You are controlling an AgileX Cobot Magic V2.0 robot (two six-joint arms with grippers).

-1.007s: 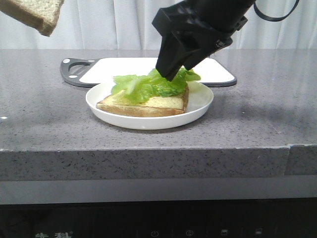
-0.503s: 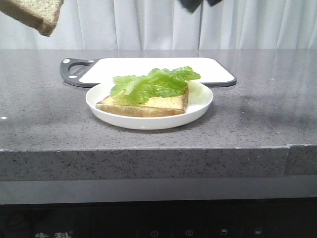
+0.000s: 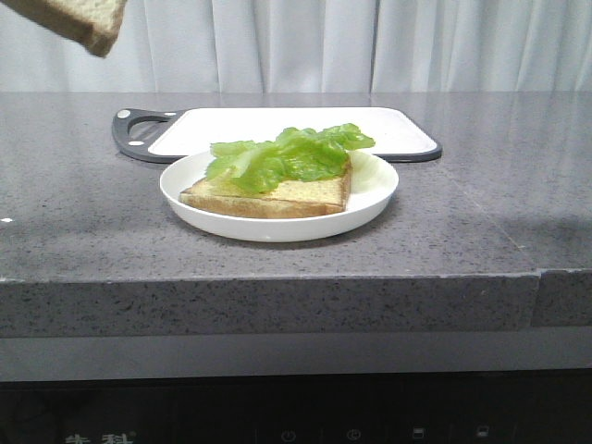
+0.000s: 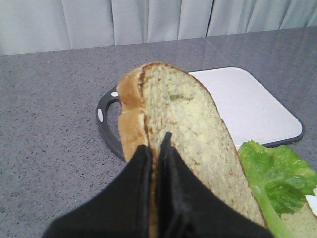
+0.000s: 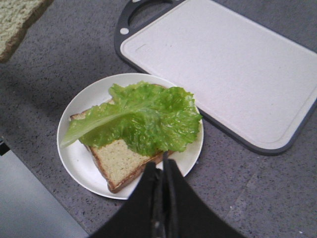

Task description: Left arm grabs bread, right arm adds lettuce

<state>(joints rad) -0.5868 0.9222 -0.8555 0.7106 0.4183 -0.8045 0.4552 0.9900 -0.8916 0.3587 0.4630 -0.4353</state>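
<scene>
The left gripper (image 4: 154,148) shows only as two matte black fingers (image 4: 141,168), wedge-shaped, broad where they leave the frame and narrowing to blunt tips, with a smooth surface that carries a faint sheen and a dark seam running between them. The right gripper (image 5: 162,171) looks much the same in its wrist view: two black fingers (image 5: 173,198) that taper from a wide base to slim, slightly rounded tips, plain and without visible markings, screws or cables. Neither arm appears in the front view.
</scene>
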